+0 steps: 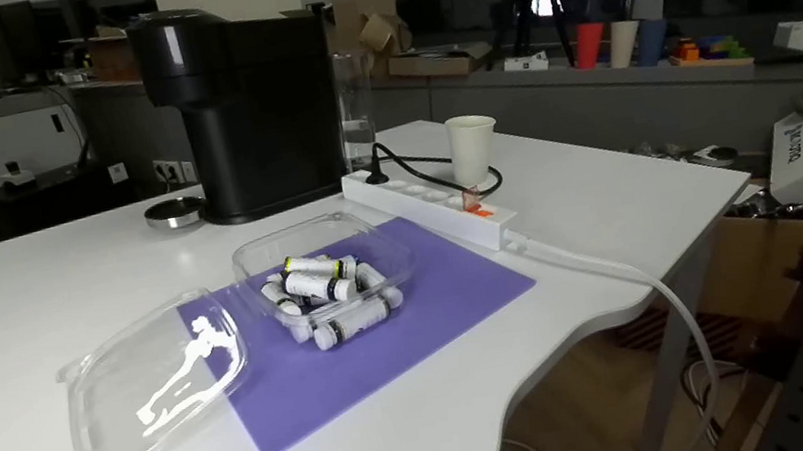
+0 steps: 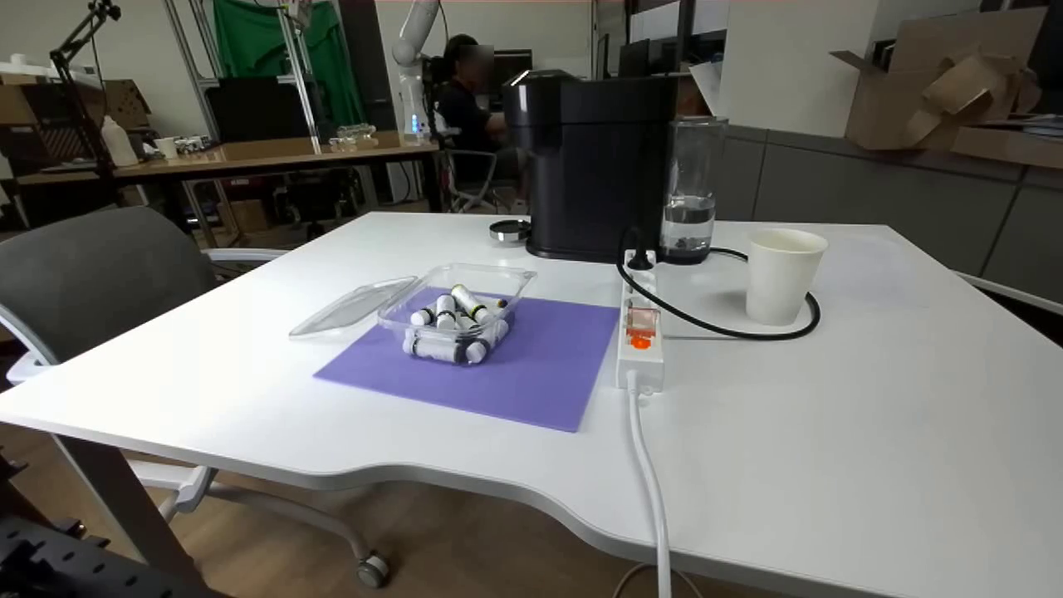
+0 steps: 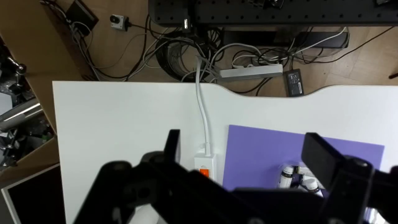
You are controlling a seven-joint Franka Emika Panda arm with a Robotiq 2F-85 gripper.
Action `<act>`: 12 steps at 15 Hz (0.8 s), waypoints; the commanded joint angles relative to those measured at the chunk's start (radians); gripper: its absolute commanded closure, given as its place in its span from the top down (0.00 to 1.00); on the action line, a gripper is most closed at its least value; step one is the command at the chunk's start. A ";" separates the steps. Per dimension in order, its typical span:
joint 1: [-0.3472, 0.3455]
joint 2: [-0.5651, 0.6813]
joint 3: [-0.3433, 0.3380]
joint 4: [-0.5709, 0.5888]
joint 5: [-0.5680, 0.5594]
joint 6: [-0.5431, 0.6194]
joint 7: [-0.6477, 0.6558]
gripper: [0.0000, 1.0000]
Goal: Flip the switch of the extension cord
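Honestly, I judge that the main action is left to do. The white power strip [image 1: 422, 213] lies on the worktop [image 3: 124, 124], just beside the purple mat [image 2: 548, 374], and its cable [image 3: 203, 113] passes over the edge with the curved cut-out. The orange switch [image 3: 205, 171] sits at the strip's end nearer to this edge; its clear cover [image 1: 470, 199] appears raised, so this part looks done. My gripper [image 3: 242, 143] has its jaws wide apart and holds nothing. I cannot tell whether the switch is on; approaching and pressing it seem to remain.
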State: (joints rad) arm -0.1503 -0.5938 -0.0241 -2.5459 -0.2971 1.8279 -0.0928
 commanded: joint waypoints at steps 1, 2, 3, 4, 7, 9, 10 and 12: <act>0.023 0.000 -0.020 0.002 -0.010 -0.005 0.010 1.00; 0.023 0.000 -0.020 0.002 -0.010 -0.005 0.010 1.00; 0.019 -0.001 -0.019 -0.001 -0.015 0.034 0.033 1.00; 0.016 0.009 -0.020 0.003 -0.018 0.055 0.045 1.00; -0.003 0.070 -0.026 0.023 -0.034 0.193 0.086 1.00; -0.017 0.134 -0.029 0.043 -0.051 0.278 0.105 1.00; -0.022 0.175 -0.031 0.057 -0.054 0.318 0.109 1.00; -0.029 0.256 -0.033 0.088 -0.061 0.380 0.112 1.00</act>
State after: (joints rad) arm -0.1734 -0.4670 -0.0514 -2.5317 -0.3325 2.1503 -0.0255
